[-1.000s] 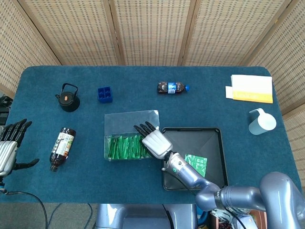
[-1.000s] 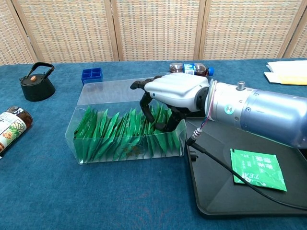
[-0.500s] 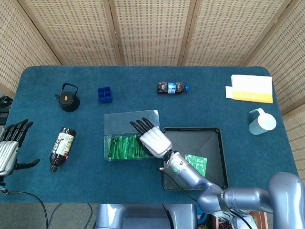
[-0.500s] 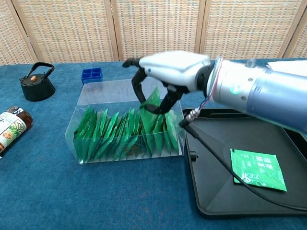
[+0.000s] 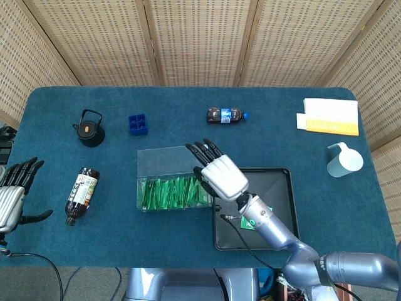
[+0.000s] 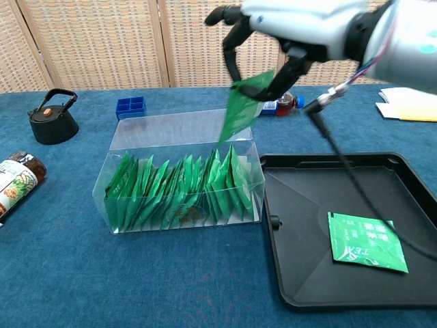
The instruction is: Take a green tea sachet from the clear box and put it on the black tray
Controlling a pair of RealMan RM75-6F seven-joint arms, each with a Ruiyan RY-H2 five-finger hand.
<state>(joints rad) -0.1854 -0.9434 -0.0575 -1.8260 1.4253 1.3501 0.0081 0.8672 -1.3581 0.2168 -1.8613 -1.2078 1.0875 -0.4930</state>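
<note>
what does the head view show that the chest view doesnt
Only the head view shows the left hand at the table's left edge, holding nothing, and the pale cup. Only the chest view shows the green sachet pinched in the right hand above the clear box, and the whole second sachet lying on the black tray. Both show box, tray, teapot and right hand.

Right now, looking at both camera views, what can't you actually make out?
- Held sachet: hidden under the right hand in the head view; the chest view shows it pinched.
- Sachet on the black tray: mostly covered by the right forearm in the head view.
- Left hand: cut by the head view's left edge, absent from the chest view.
- Brown bottle: cut by the chest view's left edge.
</note>
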